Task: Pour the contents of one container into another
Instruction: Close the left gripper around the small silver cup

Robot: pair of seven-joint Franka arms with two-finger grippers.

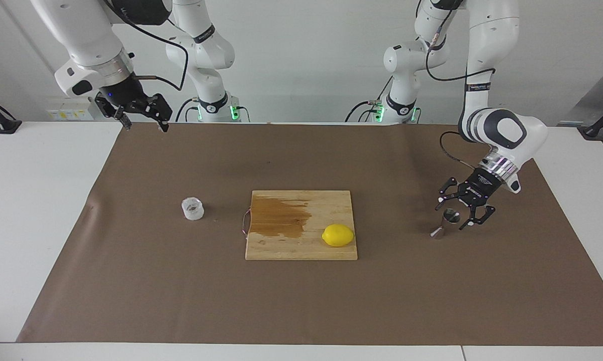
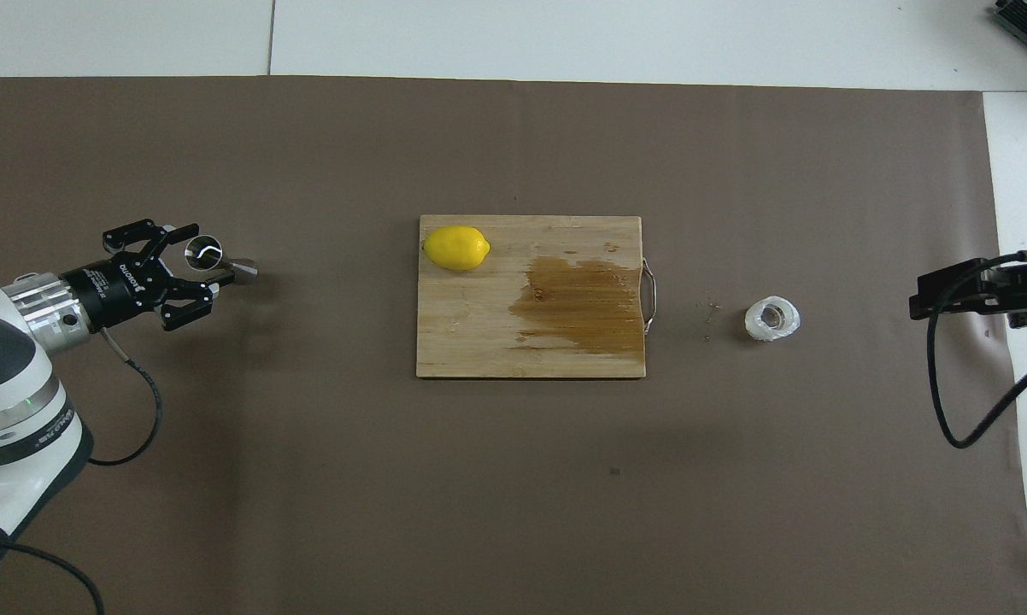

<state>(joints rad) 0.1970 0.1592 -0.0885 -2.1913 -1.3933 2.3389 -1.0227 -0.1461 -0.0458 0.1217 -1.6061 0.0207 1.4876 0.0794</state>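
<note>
Left tool (image 1: 456, 211) jaws apart around shiny hourglass steel jigger (image 1: 446, 222); right tool (image 1: 142, 120) open

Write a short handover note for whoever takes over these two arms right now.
Left gripper: down at the small shiny steel hourglass jigger at the left arm's end of the brown mat, fingers either side of its upper cone; grip not confirmed.
Right gripper: open, waiting in the air over its own corner of the mat.
Small squat clear textured cup: upright, untouched, toward the right arm's end.
Done: nothing poured.
Left: secure jigger, fetch cup, pour.

Lemon (image 1: 338, 235) on board (image 1: 301, 250) — between cup (image 1: 192, 208) and jigger (image 1: 446, 223).
</note>
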